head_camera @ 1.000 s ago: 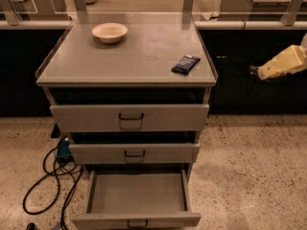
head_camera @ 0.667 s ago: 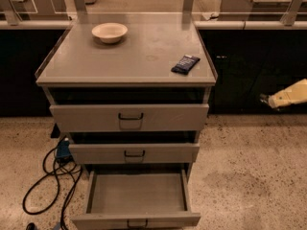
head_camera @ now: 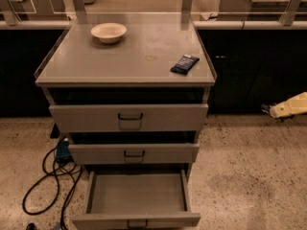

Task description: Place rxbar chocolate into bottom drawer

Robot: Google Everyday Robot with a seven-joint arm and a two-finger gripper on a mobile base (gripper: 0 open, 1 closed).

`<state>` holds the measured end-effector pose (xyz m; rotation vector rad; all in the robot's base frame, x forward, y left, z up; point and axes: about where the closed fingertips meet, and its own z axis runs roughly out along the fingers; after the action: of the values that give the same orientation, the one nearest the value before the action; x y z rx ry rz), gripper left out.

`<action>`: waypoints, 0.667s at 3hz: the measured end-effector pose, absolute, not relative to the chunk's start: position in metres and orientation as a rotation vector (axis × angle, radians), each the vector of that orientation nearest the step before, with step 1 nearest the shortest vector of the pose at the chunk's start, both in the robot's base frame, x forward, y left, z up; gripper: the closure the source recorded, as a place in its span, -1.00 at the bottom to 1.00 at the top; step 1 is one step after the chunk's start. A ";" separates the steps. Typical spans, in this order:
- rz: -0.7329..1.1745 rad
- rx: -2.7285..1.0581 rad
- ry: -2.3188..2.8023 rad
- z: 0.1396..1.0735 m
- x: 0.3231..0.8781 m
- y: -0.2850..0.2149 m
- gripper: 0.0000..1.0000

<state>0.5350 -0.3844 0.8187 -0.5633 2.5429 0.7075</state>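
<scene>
Barely beginning: leaving the dark-wrapped flat rxbar chocolate [head_camera: 184, 63] lying on the grey metal desk [head_camera: 129, 61], grey bottom drawer [head_camera: 90, 191] gaping open, pale claw [head_camera: 269, 109] hovering low right, cannot tell its grip

Small flat rxbar chocolate [head_camera: 184, 64], far right of the top: near-black wrapper, pale lettering. Flat metal cabinet top [head_camera: 134, 56]: matte grey, plain. Round shallow bowl [head_camera: 109, 32], far left: cream, no pattern. Wide metal bottom drawer [head_camera: 136, 219], near: same grey inside and out, small dark handle. Stone floor [head_camera: 249, 176]: beige with dark speckle throughout. Looped floor cable [head_camera: 44, 178], left: black. At the right edge, the robot's gripper [head_camera: 265, 109]: dark tip, pale yellow shell behind.
</scene>
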 end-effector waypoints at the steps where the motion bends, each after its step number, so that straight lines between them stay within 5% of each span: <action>1: 0.811 -0.560 2.434 0.779 0.533 -0.376 1.00; 2: 1.092 -0.623 2.268 0.700 0.524 -0.331 1.00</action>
<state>0.5239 -0.3314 0.6999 -0.6229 2.2676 1.0917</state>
